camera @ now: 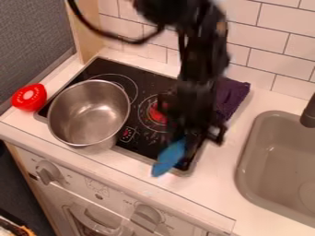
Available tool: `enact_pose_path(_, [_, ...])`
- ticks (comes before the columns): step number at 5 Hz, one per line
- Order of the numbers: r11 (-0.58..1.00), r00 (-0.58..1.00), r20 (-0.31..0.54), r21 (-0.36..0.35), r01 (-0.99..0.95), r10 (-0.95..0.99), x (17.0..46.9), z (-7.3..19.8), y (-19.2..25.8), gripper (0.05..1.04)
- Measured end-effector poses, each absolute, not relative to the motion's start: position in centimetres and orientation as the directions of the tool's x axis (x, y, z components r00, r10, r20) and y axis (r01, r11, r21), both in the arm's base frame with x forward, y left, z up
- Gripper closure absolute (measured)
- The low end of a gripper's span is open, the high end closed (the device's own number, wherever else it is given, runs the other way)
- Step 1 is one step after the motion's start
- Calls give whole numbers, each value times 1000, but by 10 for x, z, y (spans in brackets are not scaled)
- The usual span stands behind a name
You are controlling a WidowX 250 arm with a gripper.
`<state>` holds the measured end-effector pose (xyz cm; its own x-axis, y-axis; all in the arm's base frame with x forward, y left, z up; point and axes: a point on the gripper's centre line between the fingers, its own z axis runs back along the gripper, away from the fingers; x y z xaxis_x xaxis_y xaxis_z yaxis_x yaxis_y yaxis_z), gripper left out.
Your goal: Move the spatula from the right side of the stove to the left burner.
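Note:
The black gripper (pixel 192 131) hangs over the right side of the black stove (pixel 140 154), blurred against the dark glass. Just below it lies or hangs the blue spatula (pixel 169 158), slanting down to the left, its lower tip over the stove's front edge. The spatula's upper end runs into the dark shape of the gripper, and whether it is held cannot be made out. On the left side of the stove a ringed burner (pixel 126 83) is partly covered by a steel pot.
The large steel pot (pixel 89 115) stands on the left of the stove, with a red object (pixel 29 97) on the counter beside it. A purple cloth (pixel 232 97) lies behind the arm at the right. Farther right are the sink (pixel 271 159) and a dark faucet (pixel 309 113).

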<state>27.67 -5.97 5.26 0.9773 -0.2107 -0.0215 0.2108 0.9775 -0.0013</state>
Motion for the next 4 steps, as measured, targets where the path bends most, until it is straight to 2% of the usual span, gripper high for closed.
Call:
enact_pose_path(1, [989,990,20,-30,142,-141,304,92,-39,727])
enact_pose_path(2, [998,997,65,-19,52,-51,343,118,6,729])
enact_pose_path(3, [997,1000,21,72,-24,23,379,93,53,729])
enact_pose_path(4, [989,998,-2,131,-70,71,398,78,86,729])
